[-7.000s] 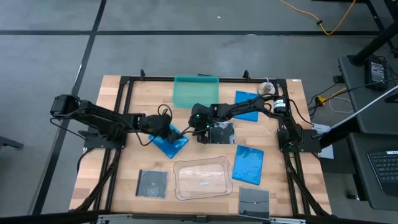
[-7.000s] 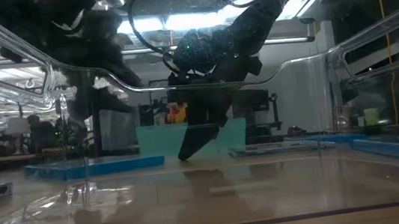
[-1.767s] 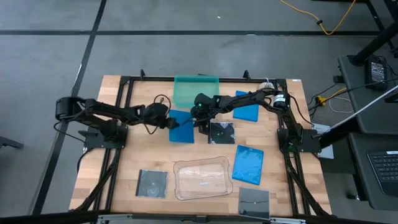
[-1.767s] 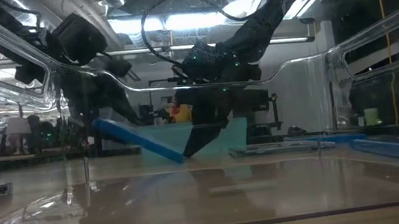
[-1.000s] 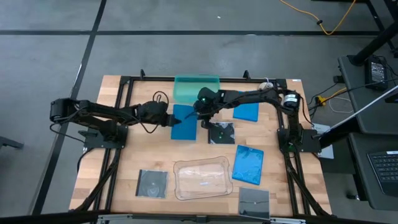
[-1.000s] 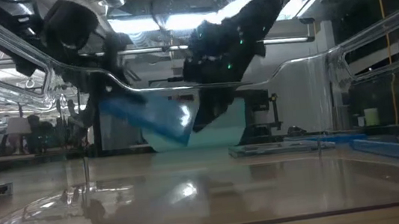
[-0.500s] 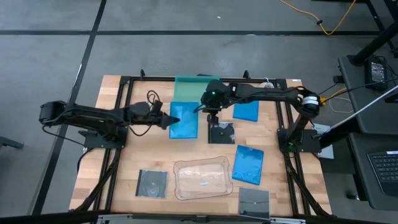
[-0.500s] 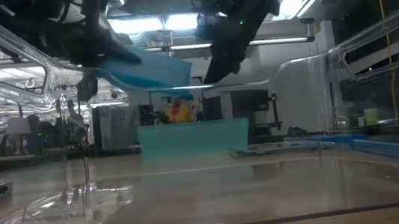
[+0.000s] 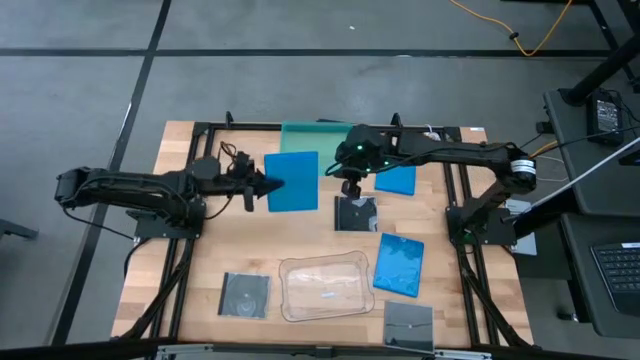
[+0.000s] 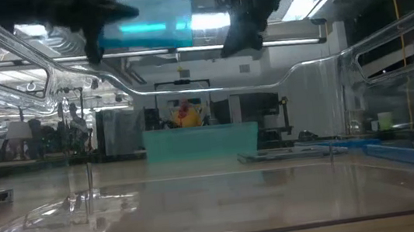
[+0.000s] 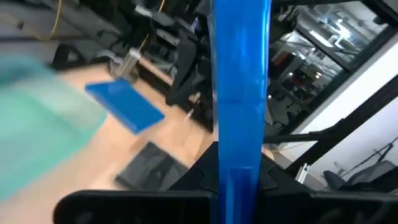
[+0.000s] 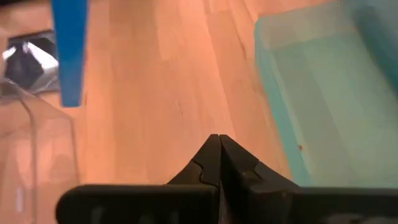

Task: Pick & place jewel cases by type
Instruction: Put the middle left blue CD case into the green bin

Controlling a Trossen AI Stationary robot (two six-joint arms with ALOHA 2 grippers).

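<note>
Blue case (image 9: 293, 181) clamped by its left edge in left tool (image 9: 262, 184), lifted clear of worktop (image 9: 200, 250). Teal tray (image 9: 300, 137) just beyond far edge of case. Right tool (image 9: 350, 187), pinched together and empty, just right of case.

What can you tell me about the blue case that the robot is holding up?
The bright blue rectangular plastic case is thin and flat. The left tool is shut on one edge of it, holding it in the air well above the wooden table, roughly level, next to the teal translucent tray. Nothing else touches it.
</note>
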